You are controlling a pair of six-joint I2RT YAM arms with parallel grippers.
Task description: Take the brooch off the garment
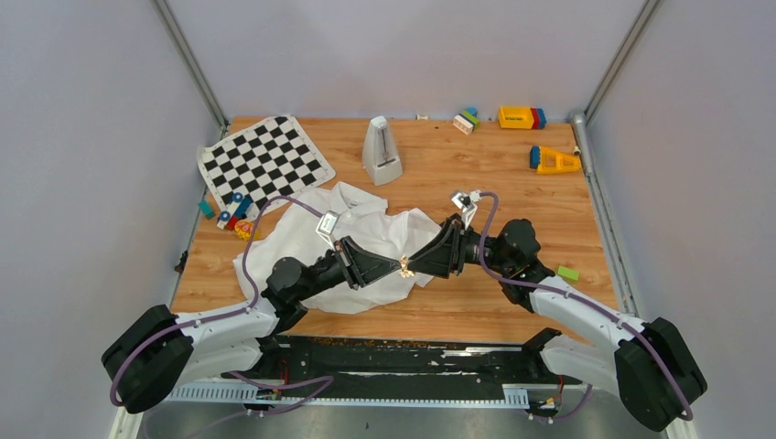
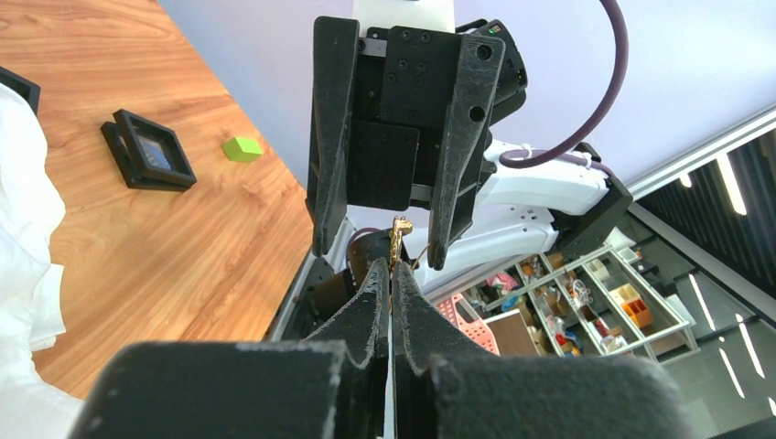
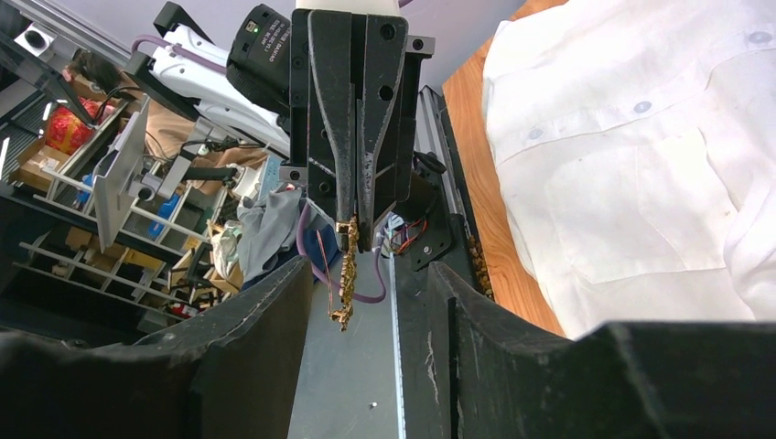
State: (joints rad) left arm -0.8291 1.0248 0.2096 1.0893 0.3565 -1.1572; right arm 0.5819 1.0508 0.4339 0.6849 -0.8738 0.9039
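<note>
Garment [image 1: 316,240] lies rumpled on the table [image 1: 512,206]. The left gripper [image 1: 396,269] is pinched tight on the brooch [image 3: 346,274], which hangs in the air from its tips, seemingly clear of the cloth near the shirt's front edge. The right gripper [image 2: 379,254] faces it, jaws wide, straddling the ornament without touching. Looks like a handover. Right should close squarely on the dangling free part. Left should release only after that, or the tiny piece may drop.
</note>
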